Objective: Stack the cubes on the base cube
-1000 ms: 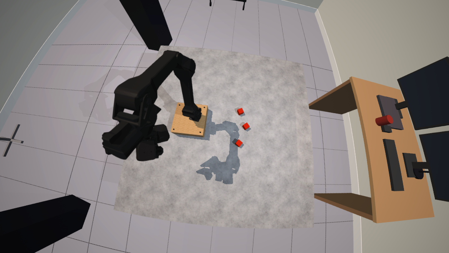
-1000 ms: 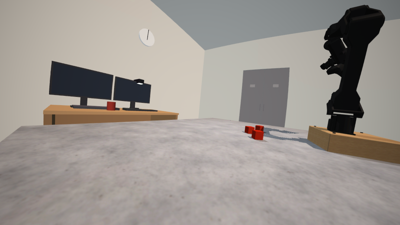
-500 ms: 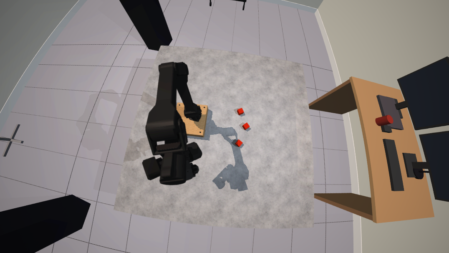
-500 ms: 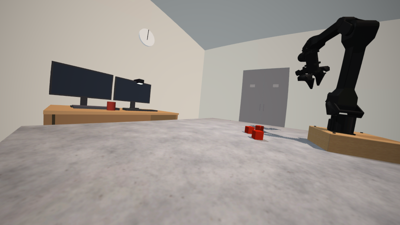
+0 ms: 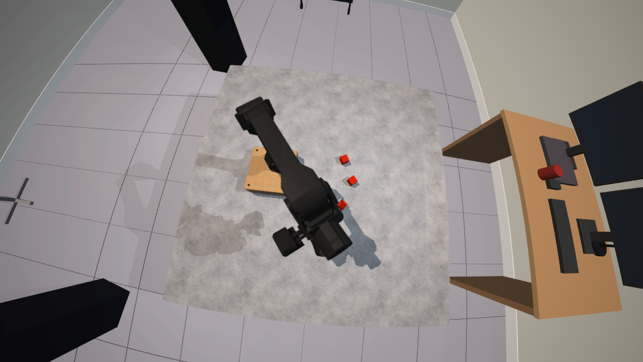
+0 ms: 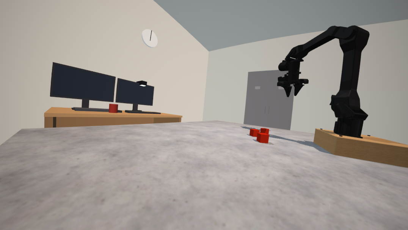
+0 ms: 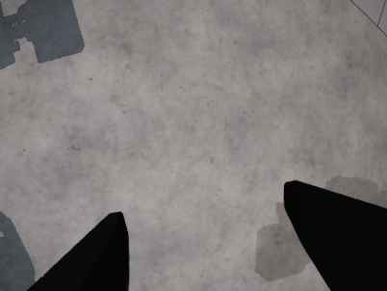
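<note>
Gripper (image 6: 292, 92) hangs high above the table, jaws partly apart with nothing between them; the wrist view shows only grey table surface (image 7: 193, 113) between the two dark fingers. We find all three red cubes on the table, none stacked: the far cube (image 5: 344, 158), the middle cube (image 5: 352, 180) and the near cube (image 5: 342, 205), in a loose line and apart from one another. We cannot tell from these views which is the fixed base. The near cube sits right at the edge of the arm's outline in the top view, partly hidden by the wrist. Principal risk, in our judgement: none of the cubes appears in the wrist view, so a descent from this pose would be poorly aimed and could land a fingertip on a cube's top or nudge it sideways. The cubes lie fairly close together, so a finger coming down around one could knock its neighbour. The present opening may also be narrow for straddling a cube; we would want it checked before lowering. As to room, open table lies on every side of the cubes, the wooden mounting block (image 5: 260, 172) lies well apart from them, and the table edges are distant.
</note>
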Tool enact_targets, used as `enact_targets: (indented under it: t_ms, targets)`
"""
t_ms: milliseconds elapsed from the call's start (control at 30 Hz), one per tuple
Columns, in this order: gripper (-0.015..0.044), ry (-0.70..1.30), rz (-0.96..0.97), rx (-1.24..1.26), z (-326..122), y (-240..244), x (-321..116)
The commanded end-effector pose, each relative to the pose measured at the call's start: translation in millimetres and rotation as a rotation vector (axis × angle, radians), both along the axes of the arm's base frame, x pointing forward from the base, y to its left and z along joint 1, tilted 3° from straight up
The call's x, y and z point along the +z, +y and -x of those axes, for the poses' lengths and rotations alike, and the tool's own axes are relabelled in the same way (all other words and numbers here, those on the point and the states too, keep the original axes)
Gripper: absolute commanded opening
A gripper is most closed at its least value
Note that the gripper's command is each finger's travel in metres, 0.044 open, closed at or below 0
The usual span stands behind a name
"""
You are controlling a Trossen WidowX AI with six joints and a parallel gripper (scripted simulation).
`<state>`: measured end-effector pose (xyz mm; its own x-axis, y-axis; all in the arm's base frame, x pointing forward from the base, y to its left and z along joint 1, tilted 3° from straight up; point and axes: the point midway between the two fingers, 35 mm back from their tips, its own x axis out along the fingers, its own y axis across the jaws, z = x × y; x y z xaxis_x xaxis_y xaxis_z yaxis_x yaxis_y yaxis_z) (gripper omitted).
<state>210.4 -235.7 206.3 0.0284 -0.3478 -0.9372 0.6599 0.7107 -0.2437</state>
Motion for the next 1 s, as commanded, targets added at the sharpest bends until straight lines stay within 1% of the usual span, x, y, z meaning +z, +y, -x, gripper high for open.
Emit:
enact_targets:
  t_ms: [0,233,467,633,833,967]
  targets:
    - [0.0265,-0.036,-0.061,0.012,-34.7,27.9,-15.8]
    - [0.0265,-0.063,-0.164,0.026,-81.6,84.5,-41.1]
    - [0.0265,-0.054,-0.265,0.03,-113.4,151.7,-66.5]
    - [0.0265,-0.027,-0.329,0.027,-125.5,203.8,-84.6]
    - [0.0265,0.023,-0.391,0.017,-127.9,266.5,-105.6]
    - [0.0265,0.029,-0.397,0.015,-127.3,273.6,-107.9]
